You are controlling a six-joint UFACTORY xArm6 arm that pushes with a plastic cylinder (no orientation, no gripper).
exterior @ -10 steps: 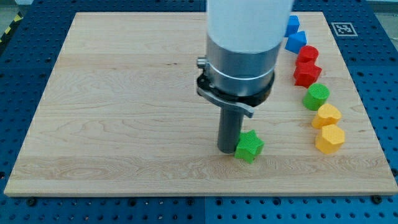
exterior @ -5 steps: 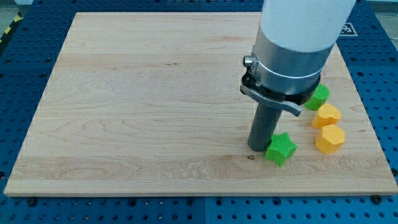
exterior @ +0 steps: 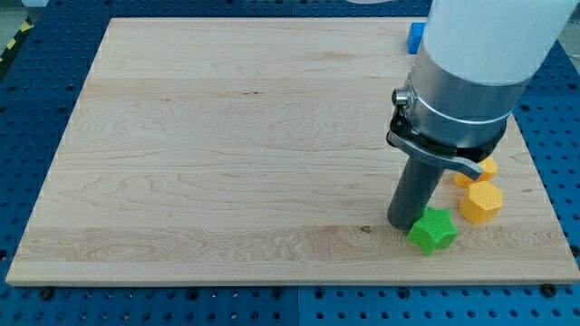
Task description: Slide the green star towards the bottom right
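The green star (exterior: 432, 229) lies on the wooden board (exterior: 199, 163) near the view's bottom right. My tip (exterior: 402, 223) rests on the board just to the star's left and touches it. The wide arm body above hides much of the board's right side.
A yellow hexagon block (exterior: 480, 201) sits to the star's upper right, with another yellow block (exterior: 486, 169) partly hidden behind the arm above it. A blue block (exterior: 416, 36) shows at the view's top right. The board's bottom edge runs close below the star.
My tip and the green star have both moved to the view's right and slightly down. The arm now hides the red and green blocks and one blue block on the right.
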